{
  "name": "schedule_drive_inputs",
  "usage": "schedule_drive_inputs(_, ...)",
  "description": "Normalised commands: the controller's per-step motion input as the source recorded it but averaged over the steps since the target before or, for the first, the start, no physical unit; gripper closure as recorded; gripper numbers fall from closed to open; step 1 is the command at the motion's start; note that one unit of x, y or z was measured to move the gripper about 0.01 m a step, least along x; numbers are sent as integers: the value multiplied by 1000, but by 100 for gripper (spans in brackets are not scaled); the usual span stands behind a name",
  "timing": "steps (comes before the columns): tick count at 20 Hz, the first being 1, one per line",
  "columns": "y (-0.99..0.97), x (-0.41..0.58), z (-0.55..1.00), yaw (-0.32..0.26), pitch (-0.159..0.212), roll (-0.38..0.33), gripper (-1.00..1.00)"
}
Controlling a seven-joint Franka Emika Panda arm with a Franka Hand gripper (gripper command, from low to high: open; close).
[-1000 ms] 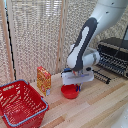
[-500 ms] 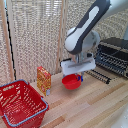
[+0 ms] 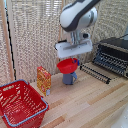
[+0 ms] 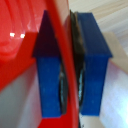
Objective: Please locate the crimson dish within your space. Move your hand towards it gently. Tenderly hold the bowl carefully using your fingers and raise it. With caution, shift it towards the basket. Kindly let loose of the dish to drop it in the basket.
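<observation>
The crimson dish (image 3: 67,65) is a small red bowl hanging in the air above the wooden table, over a blue mug (image 3: 69,78). My gripper (image 3: 74,59) is shut on its rim, the white hand just above it. In the wrist view the bowl's red rim (image 4: 62,35) runs between the two blue finger pads (image 4: 93,55), which press on it from both sides. The basket (image 3: 19,104), red slotted plastic with a blue rim, stands on the table at the exterior view's lower left, well apart from the bowl.
An orange and yellow box (image 3: 44,80) stands upright between the basket and the mug. A black toaster oven (image 3: 113,55) with a pulled-out rack (image 3: 96,73) sits at the exterior view's right. A slatted screen closes the back.
The arm has lifted the bowl off the table and carried it up, uncovering the blue mug below it.
</observation>
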Motion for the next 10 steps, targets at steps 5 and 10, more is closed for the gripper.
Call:
schedule_drive_inputs(5, 745, 25, 381, -1, -119, 99, 100)
schedule_drive_inputs(10, 743, 20, 262, 0, -138, 90, 100)
